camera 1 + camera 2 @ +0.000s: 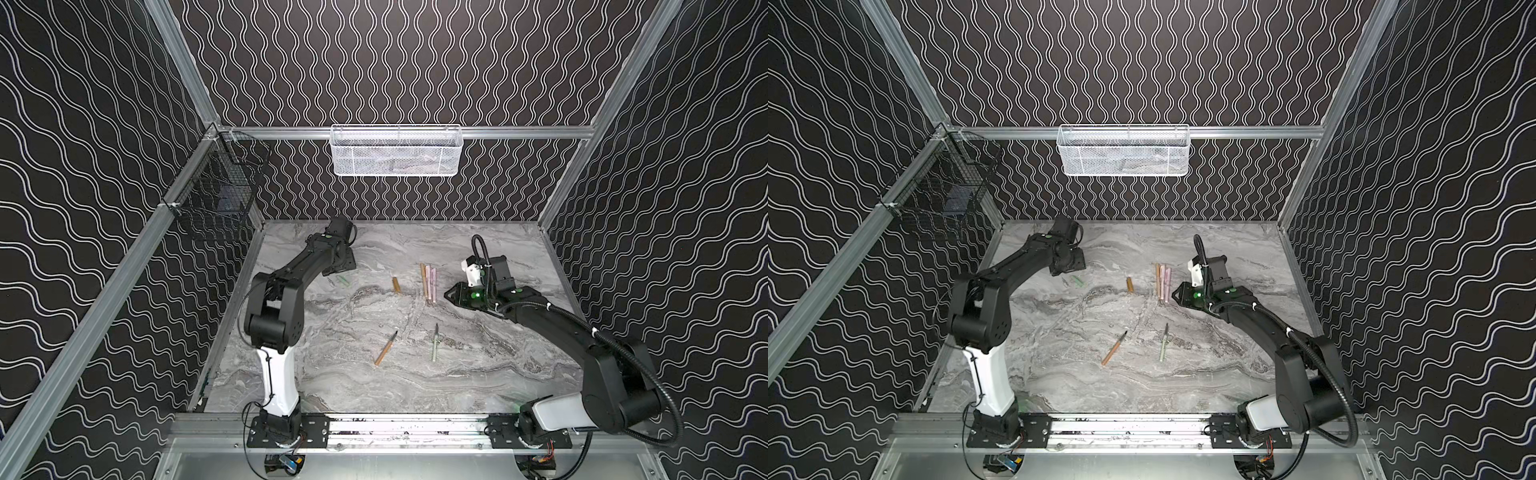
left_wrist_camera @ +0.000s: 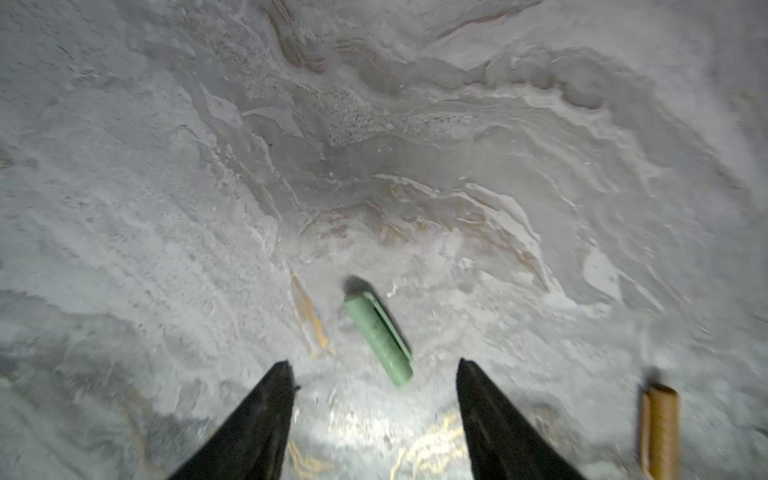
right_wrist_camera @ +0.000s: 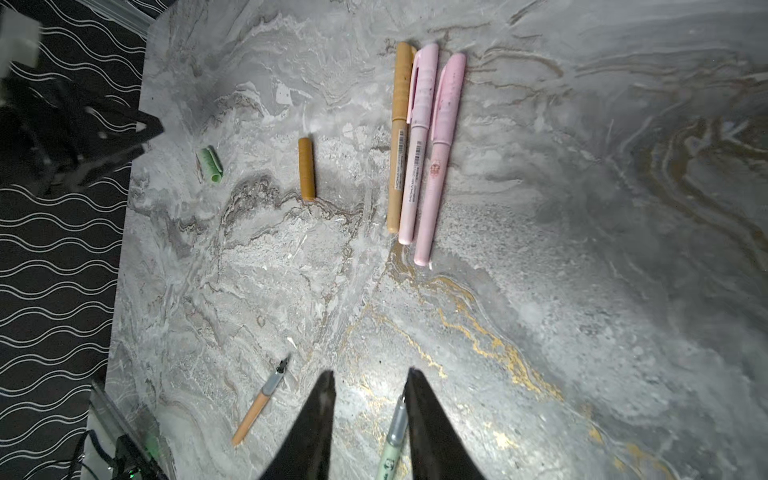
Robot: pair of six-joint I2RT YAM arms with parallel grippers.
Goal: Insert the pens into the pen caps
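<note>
A pale green pen cap (image 2: 378,332) lies on the marble just ahead of my left gripper (image 2: 374,362), whose jaws stand apart around nothing; in both top views it shows at back left (image 1: 343,281). A tan pen cap (image 1: 396,285) lies to its right. Three capped pens (image 3: 419,141), one tan and two pink, lie side by side. An uncapped tan pen (image 1: 386,348) and an uncapped green pen (image 1: 434,343) lie mid-table. My right gripper (image 3: 370,370) hovers open above the green pen (image 3: 395,436), not touching it.
A white mesh basket (image 1: 395,151) hangs on the back wall and a black wire basket (image 1: 216,195) on the left rail. The marble table (image 1: 478,374) is walled on three sides.
</note>
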